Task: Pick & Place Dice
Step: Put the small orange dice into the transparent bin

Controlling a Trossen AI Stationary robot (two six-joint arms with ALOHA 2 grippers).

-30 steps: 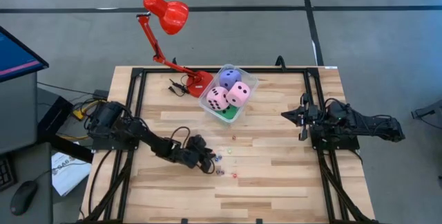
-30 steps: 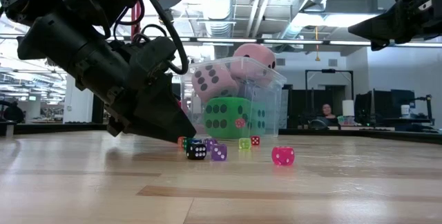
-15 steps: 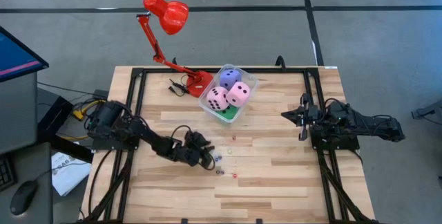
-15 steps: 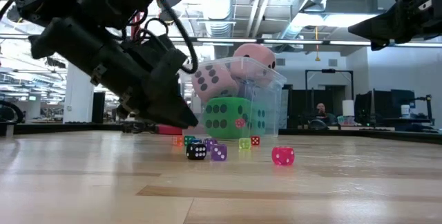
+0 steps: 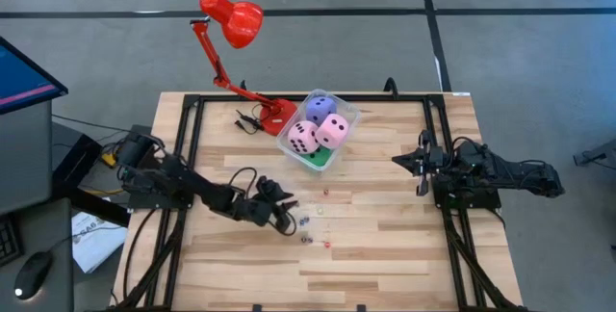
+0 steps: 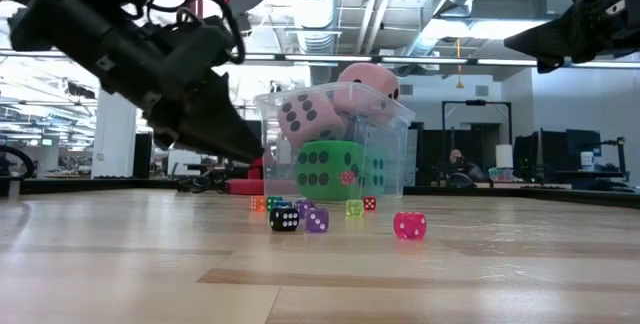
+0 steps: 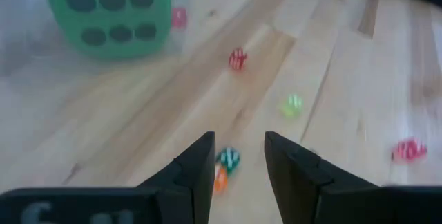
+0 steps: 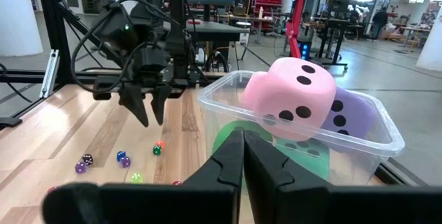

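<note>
Left gripper (image 7: 238, 156), jaws parted and empty, above tiny dice (image 7: 226, 159); right gripper (image 8: 243, 156) clenched, empty.

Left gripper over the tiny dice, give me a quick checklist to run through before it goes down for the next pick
1. Left gripper fingers apart: ok, a gap shows between them in both wrist views.
2. Nothing held between the fingers: ok, the gap is bare.
3. Gripper clear of the table: ok, raised above the wood in the low view.
4. A target lined up: ok, the teal die and orange die sit between the fingertips.
5. Room left in the clear tub: cannot tell, big soft dice fill most of it.
6. Right gripper out of the way: ok, parked at the table's right side.
</note>
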